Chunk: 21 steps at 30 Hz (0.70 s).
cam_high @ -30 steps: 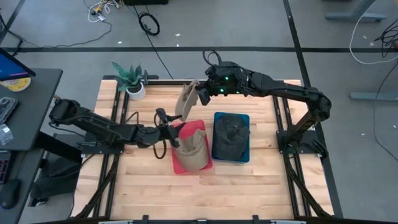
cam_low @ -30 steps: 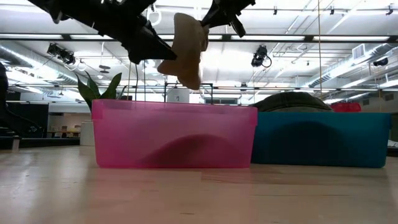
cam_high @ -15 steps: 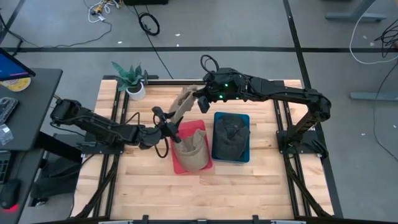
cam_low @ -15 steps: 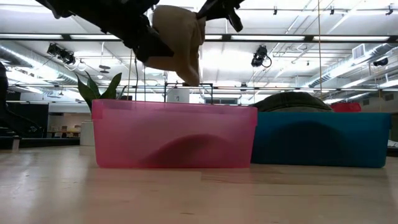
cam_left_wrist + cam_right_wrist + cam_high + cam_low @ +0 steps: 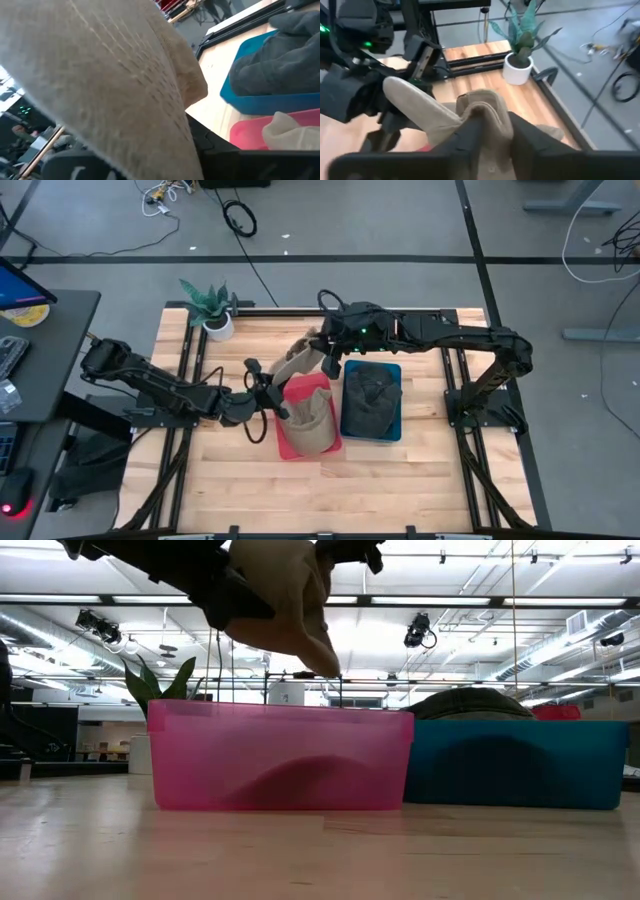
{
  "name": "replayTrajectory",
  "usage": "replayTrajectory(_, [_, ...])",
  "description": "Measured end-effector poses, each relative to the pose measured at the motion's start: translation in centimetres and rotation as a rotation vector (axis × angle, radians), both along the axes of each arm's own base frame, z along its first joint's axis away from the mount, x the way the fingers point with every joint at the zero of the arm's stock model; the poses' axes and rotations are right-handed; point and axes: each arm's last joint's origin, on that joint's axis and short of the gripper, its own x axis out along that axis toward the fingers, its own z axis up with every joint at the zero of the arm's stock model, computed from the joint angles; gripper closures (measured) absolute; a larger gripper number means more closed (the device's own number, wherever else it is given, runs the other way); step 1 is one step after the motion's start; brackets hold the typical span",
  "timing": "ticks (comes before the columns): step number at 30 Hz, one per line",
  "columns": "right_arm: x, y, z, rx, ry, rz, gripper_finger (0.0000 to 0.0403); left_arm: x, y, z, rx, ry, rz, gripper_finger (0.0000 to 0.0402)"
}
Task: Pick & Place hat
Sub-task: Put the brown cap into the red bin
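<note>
A potted green plant [image 5: 211, 308] stands at the wooden table's [image 5: 400, 470] far corner; a teal bin [image 5: 371, 401] holding a dark grey hat [image 5: 373, 388] sits beside a pink bin [image 5: 305, 417] with a tan hat [image 5: 308, 432] inside. Above the pink bin, a beige knit hat [image 5: 297, 358] hangs between both arms: the left gripper [image 5: 268, 379] pinches it tight, the right gripper's [image 5: 325, 352] fingers [image 5: 525, 145] stand slightly parted astride its fabric.

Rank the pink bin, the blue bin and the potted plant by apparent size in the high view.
Largest to smallest:
1. Blue bin and pink bin: look about alike, and hats cover much of both.
2. Potted plant.
</note>
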Motion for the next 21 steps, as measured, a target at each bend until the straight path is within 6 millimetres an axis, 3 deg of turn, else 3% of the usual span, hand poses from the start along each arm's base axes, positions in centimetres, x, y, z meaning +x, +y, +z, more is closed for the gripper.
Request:
replayTrajectory(6, [-0.3,0.4,0.4,-0.108,0.005,-0.036,0.0232,-0.3,0.3,0.2,0.043,0.004,0.118,0.0389])
replayTrajectory(12, [-1.8,0.6,1.9,-0.106,-0.032,-0.059,0.015,-1.3,0.7,1.3,0.022,-0.092,0.268,0.0389])
replayTrajectory(17, [-3.6,1.2,3.5,-0.088,-0.073,-0.107,0.012,-2.4,0.8,2.3,-0.057,-0.19,0.271,0.0389])
replayTrajectory(21, [-2.6,3.0,2.4,-0.155,-0.072,-0.138,0.0117,-2.7,0.8,2.5,-0.158,-0.252,0.179,0.0389])
